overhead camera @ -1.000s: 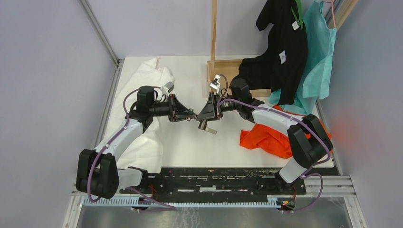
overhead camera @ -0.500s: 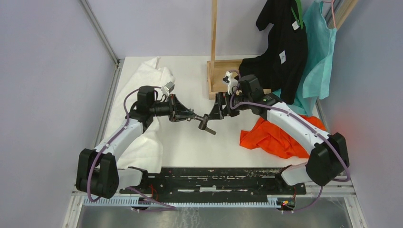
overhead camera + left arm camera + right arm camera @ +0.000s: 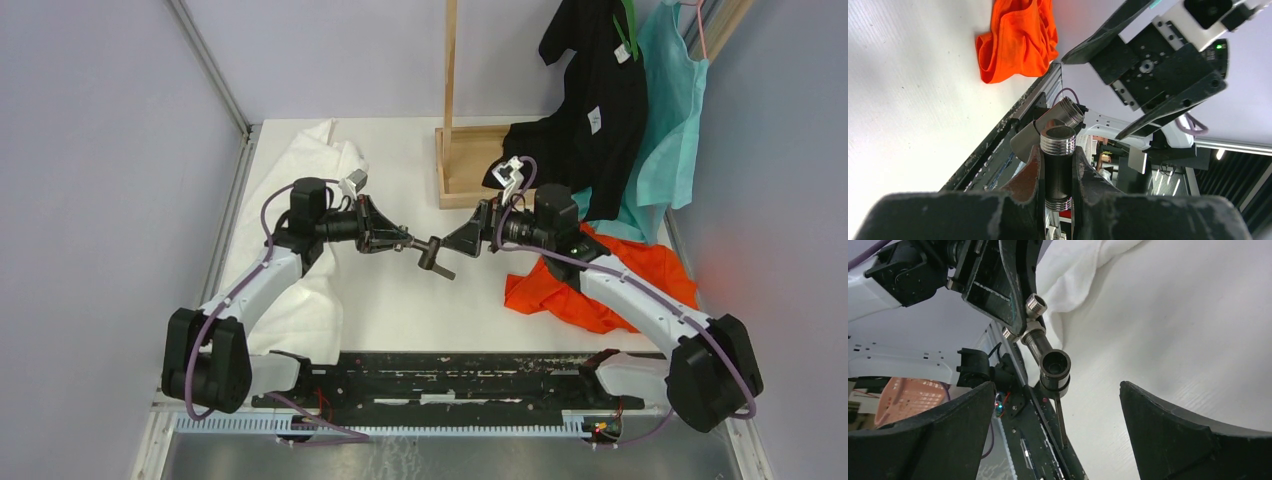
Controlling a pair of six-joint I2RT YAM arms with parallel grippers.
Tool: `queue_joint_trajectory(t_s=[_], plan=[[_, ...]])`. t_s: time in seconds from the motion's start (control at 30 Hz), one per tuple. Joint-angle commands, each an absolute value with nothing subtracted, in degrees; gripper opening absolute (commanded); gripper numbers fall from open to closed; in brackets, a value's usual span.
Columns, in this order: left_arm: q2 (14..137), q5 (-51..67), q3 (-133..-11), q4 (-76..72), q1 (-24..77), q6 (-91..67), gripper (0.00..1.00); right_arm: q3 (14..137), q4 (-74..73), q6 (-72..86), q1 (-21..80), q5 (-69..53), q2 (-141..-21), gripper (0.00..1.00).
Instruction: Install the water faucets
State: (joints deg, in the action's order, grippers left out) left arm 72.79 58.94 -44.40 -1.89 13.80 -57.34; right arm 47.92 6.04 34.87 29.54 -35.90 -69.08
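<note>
The water faucets (image 3: 433, 254) are joined into one dark metal piece held in the air above the white table, between the two arms. My left gripper (image 3: 404, 243) is shut on its dark pipe with threaded silver ends (image 3: 1059, 165). The second fitting with a flat handle (image 3: 1048, 125) sticks out past the fingertips. My right gripper (image 3: 464, 242) is open and empty, just right of the faucet and apart from it. In the right wrist view the faucet (image 3: 1048, 357) hangs ahead of my wide-open fingers (image 3: 953, 430), with the left gripper (image 3: 998, 285) behind it.
An orange cloth (image 3: 590, 285) lies under the right arm. A white cloth (image 3: 315, 190) lies under the left arm. A wooden stand (image 3: 462, 160) with an upright post is at the back. Black (image 3: 590, 100) and teal (image 3: 670, 120) garments hang at the back right.
My right gripper has let go of the faucet and drawn back to the right, jaws open. The left gripper still holds the faucet in nearly the same place.
</note>
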Motion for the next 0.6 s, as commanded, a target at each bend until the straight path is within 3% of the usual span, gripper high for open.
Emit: queue_joint_trajectory(t_s=[0.0, 0.3, 0.57], plan=[[72.53, 60.81, -47.63, -6.62, 13.67, -60.33, 0.03, 42.28, 32.24, 44.81, 29.45, -42.32, -71.15, 1.0], [73.04, 60.86, -47.46, -7.85, 13.67, -61.6, 0.03, 41.56, 56.26, 61.9, 32.07, -49.97, -86.22, 0.9], [73.45, 60.94, -47.64, -8.51, 13.6, -62.1, 0.03, 41.96, 66.15, 71.02, 33.6, -49.82, -91.86, 0.52]])
